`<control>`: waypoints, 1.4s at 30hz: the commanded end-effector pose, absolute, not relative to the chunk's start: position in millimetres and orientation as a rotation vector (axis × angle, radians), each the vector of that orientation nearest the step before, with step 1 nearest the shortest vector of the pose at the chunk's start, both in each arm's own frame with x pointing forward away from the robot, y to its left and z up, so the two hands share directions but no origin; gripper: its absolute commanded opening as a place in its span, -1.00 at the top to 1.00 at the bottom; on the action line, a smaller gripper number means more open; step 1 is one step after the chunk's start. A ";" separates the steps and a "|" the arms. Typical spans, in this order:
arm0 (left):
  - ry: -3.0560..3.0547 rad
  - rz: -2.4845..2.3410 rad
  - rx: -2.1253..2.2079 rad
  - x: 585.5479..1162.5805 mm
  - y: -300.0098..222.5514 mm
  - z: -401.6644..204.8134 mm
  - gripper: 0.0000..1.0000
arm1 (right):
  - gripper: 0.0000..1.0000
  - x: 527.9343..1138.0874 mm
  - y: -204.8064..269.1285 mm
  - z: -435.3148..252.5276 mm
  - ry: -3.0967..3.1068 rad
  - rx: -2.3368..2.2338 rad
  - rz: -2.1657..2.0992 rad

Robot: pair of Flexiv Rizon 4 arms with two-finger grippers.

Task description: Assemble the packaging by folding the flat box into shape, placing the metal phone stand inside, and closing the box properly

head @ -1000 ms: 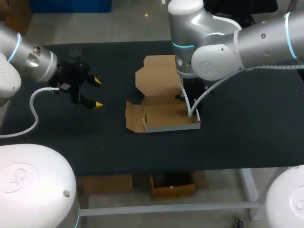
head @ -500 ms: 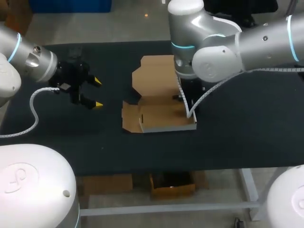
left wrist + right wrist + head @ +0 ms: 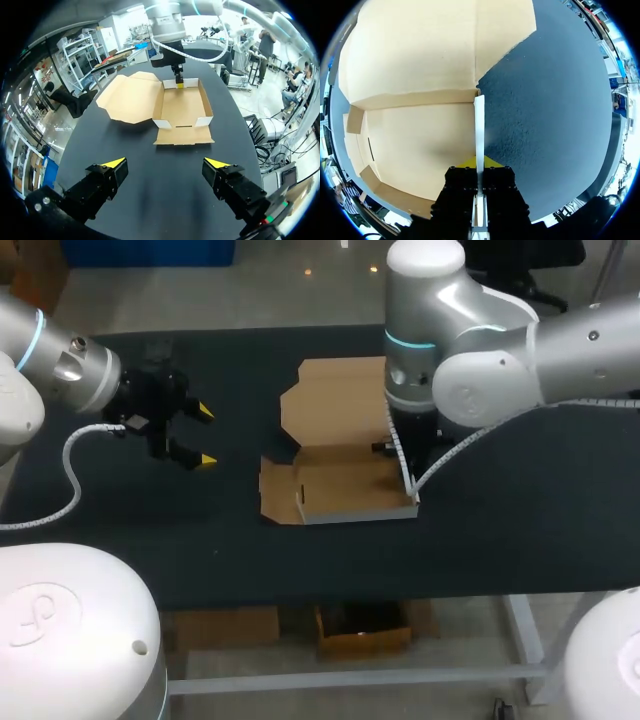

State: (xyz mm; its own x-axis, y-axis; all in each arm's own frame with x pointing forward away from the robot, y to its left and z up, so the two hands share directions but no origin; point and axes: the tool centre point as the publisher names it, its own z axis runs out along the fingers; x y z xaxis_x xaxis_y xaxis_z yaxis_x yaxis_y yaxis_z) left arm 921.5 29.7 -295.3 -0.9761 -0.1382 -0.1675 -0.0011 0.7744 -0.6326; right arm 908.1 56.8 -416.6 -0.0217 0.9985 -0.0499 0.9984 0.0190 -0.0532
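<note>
Under both pincers spreads the black table (image 3: 520, 540), and on it the cardboard box (image 3: 350, 490) lies half formed, a shallow tray with its walls raised. Ahead of the right pincer (image 3: 479, 162), off the tray's far edge, the lid (image 3: 415, 45) lies flat and open, so the inside is free for loading. That pincer stands straight down over the tray's side wall (image 3: 479, 125) and is pressed onto it from both faces, one finger inside the tray and one outside. I judge the grip is there to hold this wall upright and to steady or steer the whole box. On the side of the tray opposite that pincer, a small flap (image 3: 278, 490) lies out flat on the table, not yet tucked, which suggests the folding is unfinished. The left pincer (image 3: 165, 163) hovers well apart from the box, spread wide with nothing between its fingers (image 3: 114, 163). The flap side of the tray lies ahead of it, so it is likely placed to take that flap. The metal phone stand shows in no view, so I cannot say where it is.
</note>
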 end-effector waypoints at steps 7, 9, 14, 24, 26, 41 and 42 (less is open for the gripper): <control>2.766 -0.983 -0.109 921.7 30.0 -294.8 -1.00 | 1.00 906.9 56.1 -416.9 -2.224 -2.203 0.097; 2.766 -0.983 -0.109 921.7 30.0 -294.8 -1.00 | 1.00 906.9 56.0 -417.1 -2.221 -2.204 0.094; 2.766 -0.983 -0.109 921.7 30.0 -294.8 -1.00 | 1.00 907.0 55.6 -419.2 -2.206 -2.209 0.084; 2.766 -0.983 -0.109 921.7 30.0 -294.8 -1.00 | 1.00 907.4 54.2 -420.1 -2.186 -2.211 0.056; 2.766 -0.983 -0.109 921.7 30.0 -294.8 -1.00 | 1.00 907.5 54.1 -420.2 -2.183 -2.211 0.056; 2.766 -0.983 -0.109 921.7 30.0 -294.8 -1.00 | 1.00 907.6 53.8 -420.2 -2.176 -2.216 0.053; 2.766 -0.983 -0.109 921.7 30.0 -294.8 -1.00 | 1.00 907.6 53.8 -420.2 -2.176 -2.216 0.053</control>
State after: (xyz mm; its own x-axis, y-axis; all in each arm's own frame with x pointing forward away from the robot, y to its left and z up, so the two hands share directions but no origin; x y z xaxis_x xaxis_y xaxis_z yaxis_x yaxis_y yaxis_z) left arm 921.5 29.7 -295.3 -0.9761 -0.1382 -0.1675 -0.0011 0.7745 -0.6326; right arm 907.7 54.1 -420.5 0.0190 0.9998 -0.0013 0.9987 -0.0191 -0.0474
